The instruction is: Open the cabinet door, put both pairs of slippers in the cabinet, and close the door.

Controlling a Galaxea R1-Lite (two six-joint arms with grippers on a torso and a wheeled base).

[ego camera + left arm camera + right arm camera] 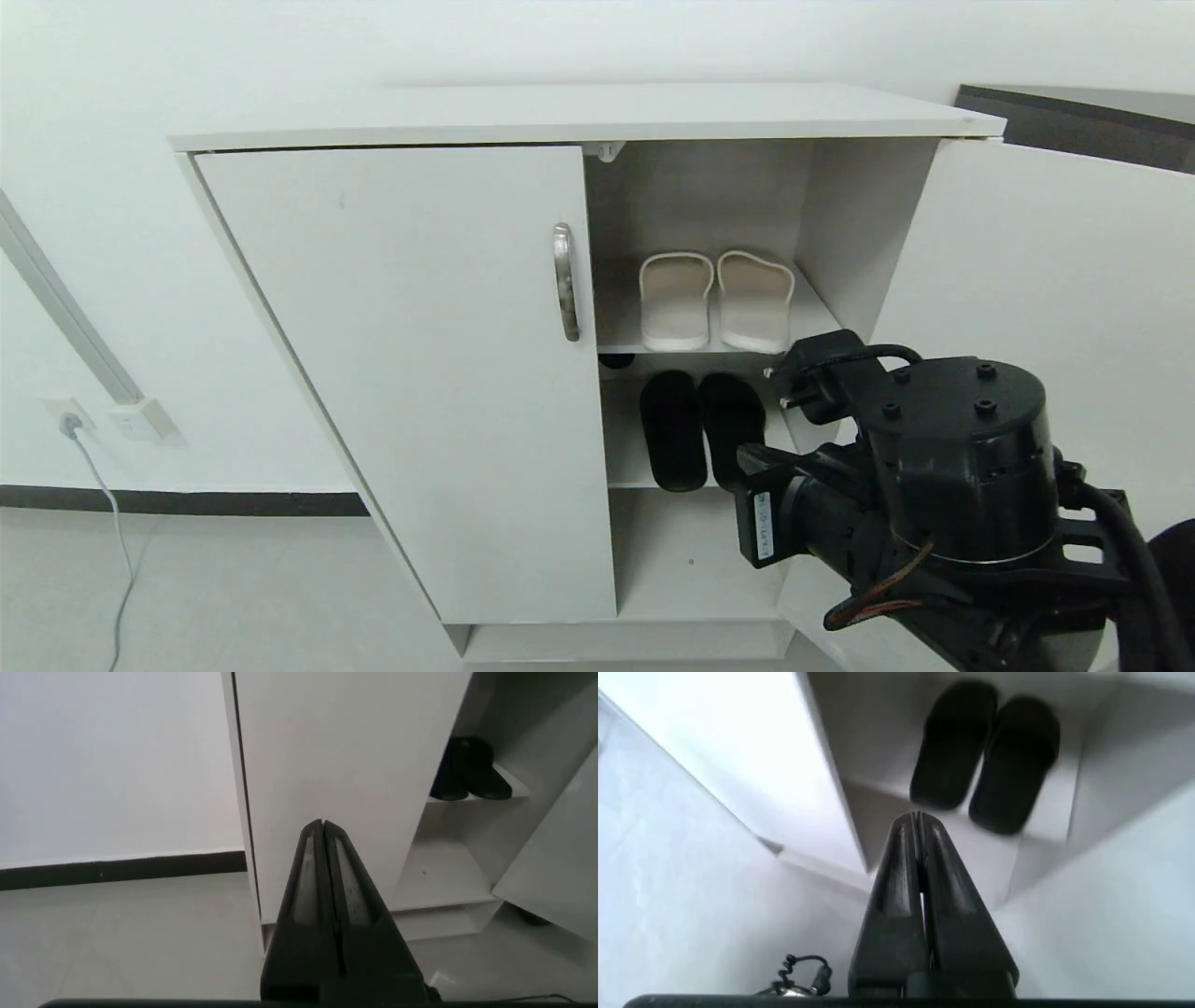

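Head view, pale pair: cream-white rubber slippers lie side by side on the upper shelf inside the cabinet, just beside each other
Black pair: black rubber slippers lie side by side on the middle shelf, straight below the pale pair
Cabinet: white wooden two-door cabinet stands on the floor against a white wall, with both pairs in its right-hand half
Right door: white flat panel, swung wide open
Left door: white flat panel, shut, with an upright silver metal handle at its inner edge
Right gripper: black pincer, fingers pressed together with nothing between them, before the open compartment, tips pointing at the front of the shelf with the black slippers, apart from them
Left gripper: black pincer, fingers pressed together with nothing between them, low before the shut left door, apart from it
Wall to the left: white wall socket with a grey cable hanging to the pale floor
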